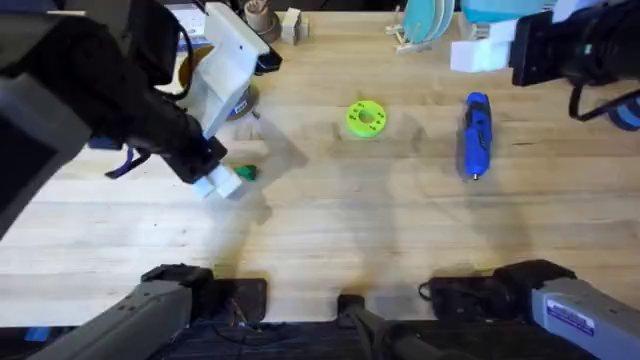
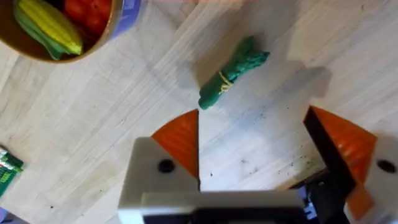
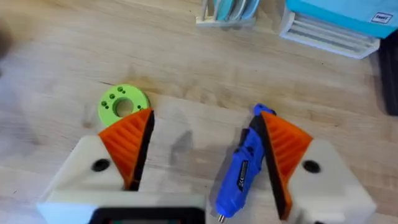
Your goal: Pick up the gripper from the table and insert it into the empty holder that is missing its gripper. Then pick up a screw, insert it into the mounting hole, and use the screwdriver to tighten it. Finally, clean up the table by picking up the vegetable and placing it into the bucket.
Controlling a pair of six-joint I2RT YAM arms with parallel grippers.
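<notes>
One vegetable (image 1: 246, 172) lies left of the desk's middle, just beyond the left gripper (image 2: 255, 149), fingers apart. The right gripper (image 3: 205, 155), likewise apart, hangs above one screwdriver (image 1: 476, 134). The left wrist view adds the bucket (image 2: 121, 18).

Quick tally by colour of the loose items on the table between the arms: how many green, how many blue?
Dark green: 1, the vegetable
Lime green: 1, the disc with a hole
Blue: 1, the screwdriver
Total: 3
</notes>
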